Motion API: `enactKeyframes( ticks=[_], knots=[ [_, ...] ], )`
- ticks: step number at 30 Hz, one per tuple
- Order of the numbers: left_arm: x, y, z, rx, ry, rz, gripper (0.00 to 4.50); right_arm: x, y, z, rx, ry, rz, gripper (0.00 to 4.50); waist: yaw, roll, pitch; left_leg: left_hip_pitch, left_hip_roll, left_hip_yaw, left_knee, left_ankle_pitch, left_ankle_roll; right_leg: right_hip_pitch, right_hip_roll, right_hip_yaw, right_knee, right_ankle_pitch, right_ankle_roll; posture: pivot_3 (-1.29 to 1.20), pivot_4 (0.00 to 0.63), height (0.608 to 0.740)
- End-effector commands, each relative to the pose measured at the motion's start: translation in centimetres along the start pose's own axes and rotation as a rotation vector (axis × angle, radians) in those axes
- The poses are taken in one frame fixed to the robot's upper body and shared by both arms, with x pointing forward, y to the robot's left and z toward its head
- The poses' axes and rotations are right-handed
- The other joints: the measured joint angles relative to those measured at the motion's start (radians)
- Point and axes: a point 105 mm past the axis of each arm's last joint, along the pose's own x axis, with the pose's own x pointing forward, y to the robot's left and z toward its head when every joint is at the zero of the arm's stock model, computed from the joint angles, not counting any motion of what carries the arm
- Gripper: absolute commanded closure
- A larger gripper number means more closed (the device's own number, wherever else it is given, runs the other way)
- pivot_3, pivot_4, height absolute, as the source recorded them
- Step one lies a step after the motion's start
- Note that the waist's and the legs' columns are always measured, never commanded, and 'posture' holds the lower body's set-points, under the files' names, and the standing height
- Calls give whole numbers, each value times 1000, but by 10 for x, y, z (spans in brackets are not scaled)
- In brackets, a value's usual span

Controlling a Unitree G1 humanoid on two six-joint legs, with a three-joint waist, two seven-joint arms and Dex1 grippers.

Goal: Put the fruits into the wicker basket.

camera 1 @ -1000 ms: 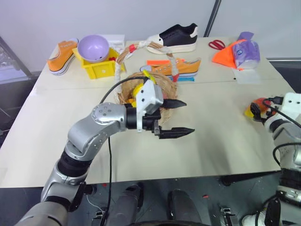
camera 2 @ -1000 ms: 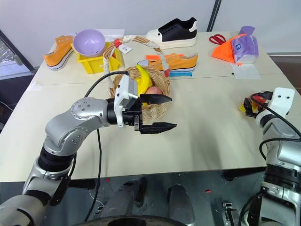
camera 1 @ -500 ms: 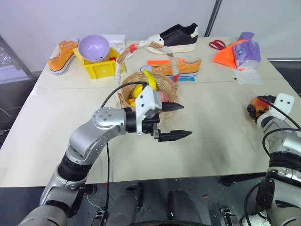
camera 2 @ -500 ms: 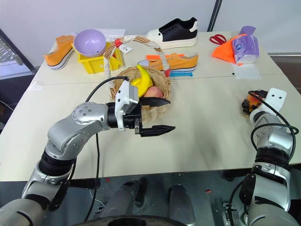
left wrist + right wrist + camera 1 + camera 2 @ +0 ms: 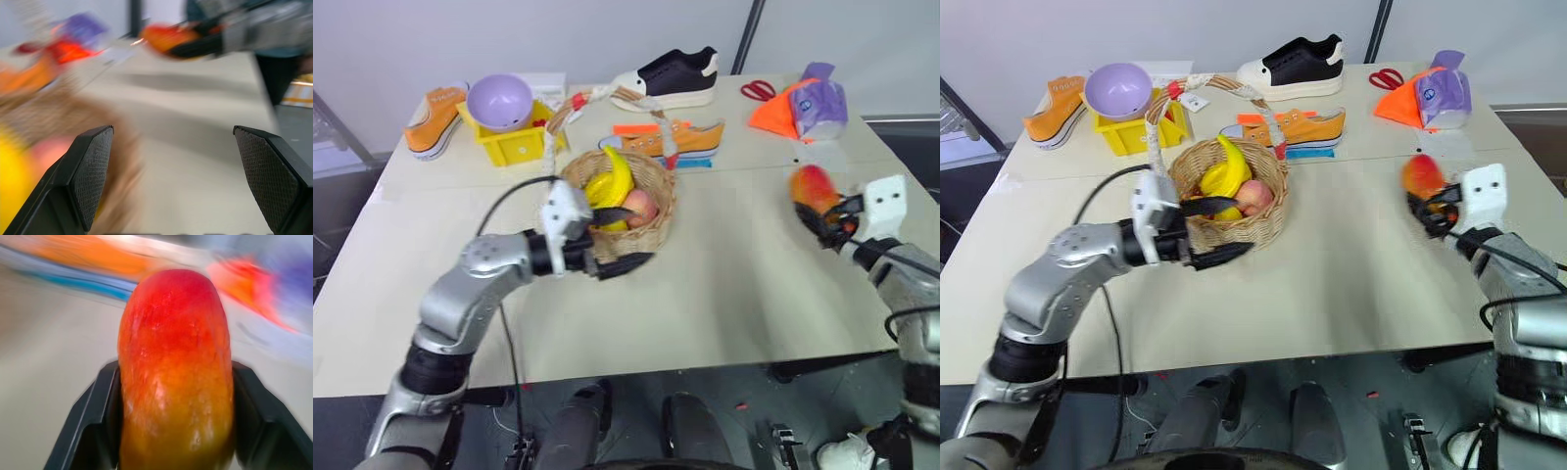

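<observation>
And there it went: the right gripper (image 5: 1427, 209) had clamped onto the mango (image 5: 1420, 175) and hoisted it clear of the table (image 5: 1351, 284). A second earlier that fruit was still sitting down at the right-hand edge of the table with the black fingers spread around it; now it rode above the surface, red end up, swinging inward toward the middle. The right wrist view confirmed the hold, with the mango wedged squarely between both fingers (image 5: 93, 431).

Over on the other side, the left gripper (image 5: 1214, 233) had pulled back. It had been hanging out in front of the wicker basket (image 5: 1253, 225); at this moment it sat against the basket's near side, jaws spread wide and holding nothing, one finger reaching over the rim and the other lying low outside the weave. That cleared the approach from the right.

The banana (image 5: 1224, 174) was already lying in the basket, propped beside a pinkish apple (image 5: 1254, 195). So by my reading several fruits were home and another was in the air, with a good stretch of bare table yet to cross. The tall wrapped handle (image 5: 1197, 85) arched over the basket from rear left to right, so the mango would likely need to come in over the near rim, and high enough to clear it.
</observation>
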Motion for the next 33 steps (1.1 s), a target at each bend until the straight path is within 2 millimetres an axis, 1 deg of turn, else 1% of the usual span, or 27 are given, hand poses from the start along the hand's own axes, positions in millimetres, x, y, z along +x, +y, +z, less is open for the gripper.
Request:
enactKeyframes(
  ticks=[1,3,5,6,8,9,10,12,13,14,15,18,20,21,24,25,27,29,33],
  knots=[
    [-20,13,13,56,-44,46,303,25,51,35,-11,-89,231,2352,7,-1,0,0,0,0,0,0,0,0,0,0,0,0,0,0,150,740],
    [-26,19,13,60,-39,69,303,45,67,40,-41,-89,278,2352,15,-1,0,1,0,-1,1,-2,-3,-1,0,-1,-4,0,-3,0,150,740],
    [-28,21,12,65,-35,82,303,66,75,44,-44,-93,284,2352,24,-2,0,0,0,-1,1,-2,-3,-1,-1,-2,-6,1,-3,0,150,740],
    [-28,22,12,66,-35,86,303,80,77,47,-32,-94,271,2352,25,-3,0,-1,-1,-1,1,-2,-3,-1,-1,-2,-7,1,-3,0,150,740],
    [-27,20,12,67,-37,89,303,110,77,45,7,-63,221,2352,22,-3,0,-1,-2,-1,0,-2,-3,-3,-2,-1,-6,1,-3,0,150,740],
    [-27,19,13,68,-39,92,303,121,79,41,4,-41,208,2352,21,-3,0,-1,-2,-1,0,-2,-3,-3,-2,-1,-6,1,-3,0,150,740],
    [-26,18,13,69,-41,93,303,128,80,39,-2,-26,201,2352,21,-3,0,-1,-2,-2,0,-1,-3,-4,-2,-1,-5,1,-3,0,150,740],
    [-26,16,13,64,-46,103,303,138,81,36,1,-17,186,1336,21,-3,0,-1,-3,-2,-1,-1,-3,-4,-1,-2,-4,3,1,0,150,740],
    [-25,15,13,63,-48,105,303,141,80,36,2,-17,178,1068,20,-3,0,-2,-3,-2,-1,-1,-3,-5,-1,-2,-4,3,1,0,150,740],
    [-25,14,13,62,-48,106,303,141,81,37,-10,-23,179,498,17,-3,0,-2,-3,-2,-1,0,-2,-5,-1,-2,-3,3,1,0,150,740],
    [-24,13,13,62,-49,106,303,139,84,39,-30,-39,194,65,16,-2,0,-2,-3,-2,-2,0,-2,-5,-1,-2,-3,3,1,0,150,740],
    [-24,11,14,57,-56,112,303,121,92,50,-83,-104,256,65,15,-2,0,-1,-3,-2,-2,0,-1,-6,-1,-2,-1,3,2,0,150,740],
    [-23,9,14,54,-58,111,303,102,91,55,-100,-132,286,65,18,-2,0,-1,-3,-2,-2,-1,-2,-6,-1,-2,-1,3,2,0,150,740],
    [-23,9,15,53,-58,110,303,96,91,56,-105,-140,294,65,18,-2,0,-1,-3,-2,-2,-1,-3,-6,-1,-2,-1,3,2,0,150,740],
    [-21,7,17,48,-75,106,303,66,79,58,-119,-153,290,65,17,-2,0,-1,-3,-2,0,-1,-3,-5,-1,-2,-1,3,1,0,150,740],
    [-20,7,18,44,-83,103,303,61,73,58,-117,-148,272,65,18,-2,0,-1,-3,-2,0,-1,-3,-4,-1,-2,-1,3,1,0,150,740],
    [-18,7,20,41,-96,99,303,61,61,55,-94,-133,214,65,17,-2,0,0,-3,-2,0,-1,-3,-4,-1,-2,-1,2,-1,0,150,740],
    [-16,8,23,36,-118,101,303,67,49,50,-81,-115,144,65,12,-2,0,0,-2,-2,0,-1,-3,-4,-1,-1,-1,2,-2,0,150,740],
    [-11,11,33,31,-178,103,303,92,26,45,-43,-108,14,65,11,-2,0,0,-2,-2,-1,-1,-3,-5,-1,-1,-1,2,-1,0,150,740]
  ],
)
